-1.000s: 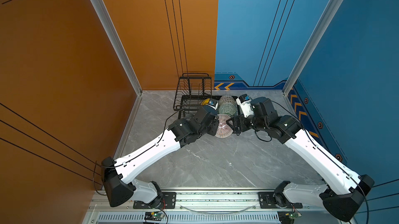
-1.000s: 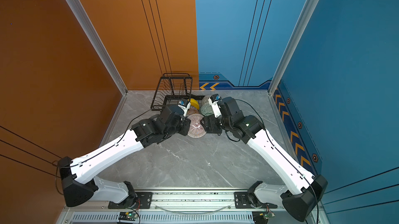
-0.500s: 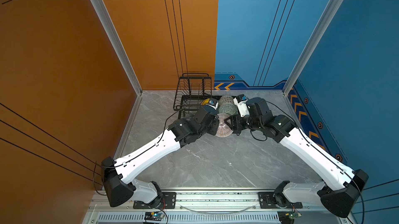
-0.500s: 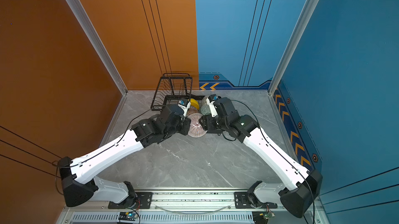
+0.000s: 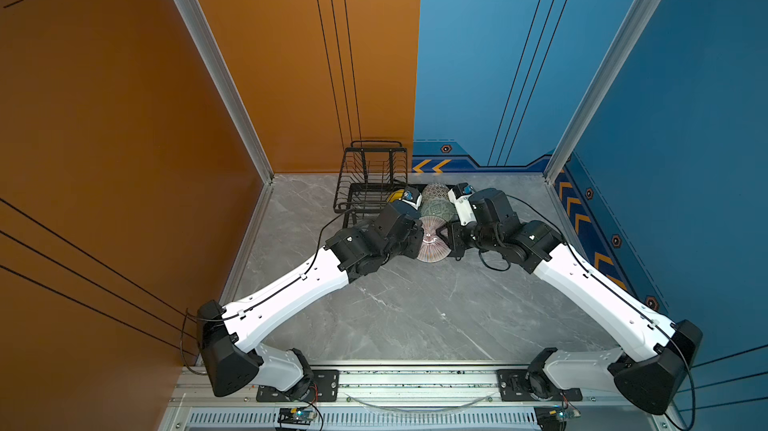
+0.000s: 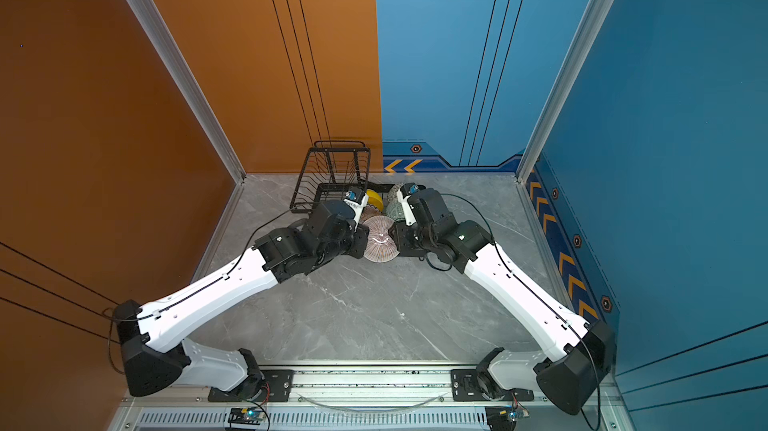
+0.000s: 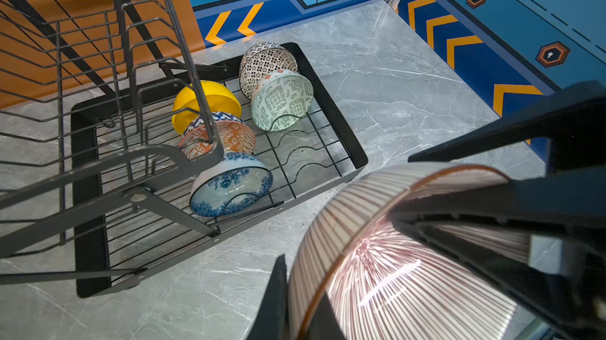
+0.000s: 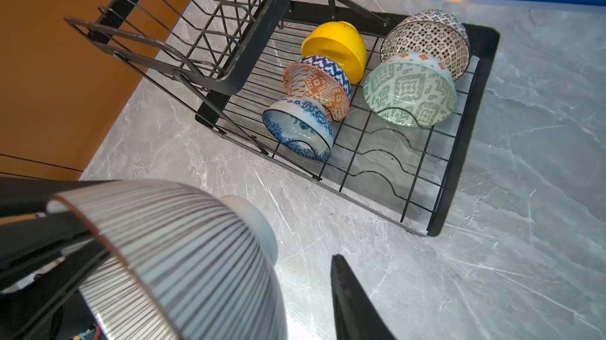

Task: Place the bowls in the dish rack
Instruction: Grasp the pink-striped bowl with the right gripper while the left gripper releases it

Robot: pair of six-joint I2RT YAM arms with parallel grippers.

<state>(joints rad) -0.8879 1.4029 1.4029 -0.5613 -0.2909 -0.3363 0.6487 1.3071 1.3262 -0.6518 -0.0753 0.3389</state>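
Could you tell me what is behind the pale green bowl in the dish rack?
The dark fine-patterned bowl stands on edge directly behind the pale green bowl. It covers the dark bowl's lower part, so contact cannot be seen.

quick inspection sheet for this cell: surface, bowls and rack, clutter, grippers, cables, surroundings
surface: grey marble-look table, no spills seen
job's things: yellow bowl, orange bowl, blue bowl, dark bowl and green bowl stand on edge in the rack low tray; pink bowl is outside the rack, between the grippers
clutter: nothing seen
grippers: left gripper shut on the pink bowl's rim; right gripper open, fingers astride the opposite rim, outer one clear
cables: black cables run along both arms, none on the bowls
surroundings: orange wall, blue wall, metal rail in front
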